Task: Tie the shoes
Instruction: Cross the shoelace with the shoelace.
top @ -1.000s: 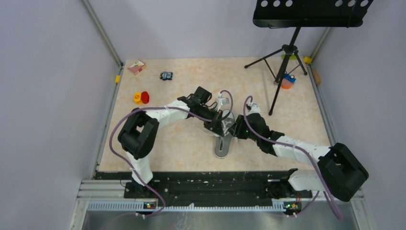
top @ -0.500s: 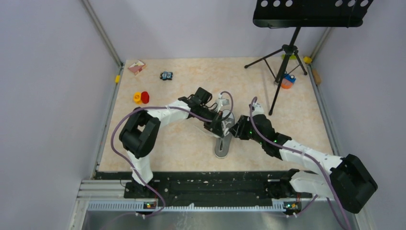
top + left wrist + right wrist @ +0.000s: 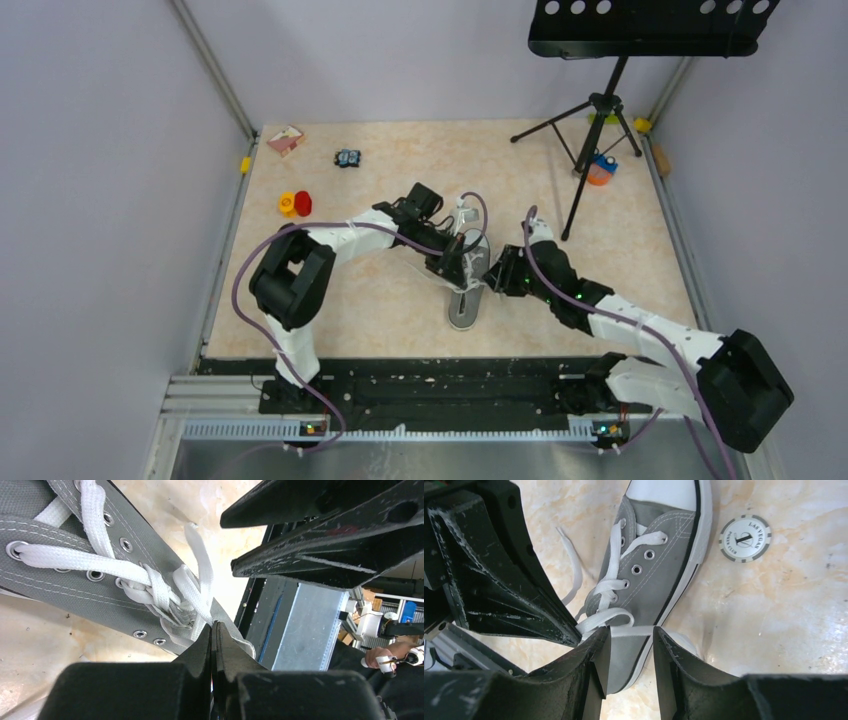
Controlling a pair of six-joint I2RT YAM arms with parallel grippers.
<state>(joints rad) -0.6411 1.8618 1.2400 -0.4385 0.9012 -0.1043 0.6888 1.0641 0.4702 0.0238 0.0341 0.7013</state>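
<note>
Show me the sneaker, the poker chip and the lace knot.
sneaker [image 3: 664, 575]: right wrist view, grey side panel.
poker chip [image 3: 745, 538]: right wrist view, its middle.
lace knot [image 3: 159, 592]: left wrist view, where the laces cross.

One grey sneaker [image 3: 466, 306] centre of desk [image 3: 360, 300], left pincer [image 3: 461, 268] and right pincer [image 3: 491, 272] meeting over its middle

Marbled table [image 3: 380, 300] bears sneaker [image 3: 465, 308], poker chip [image 3: 744, 538] (Las Vegas print), tripod [image 3: 601, 103].
</note>
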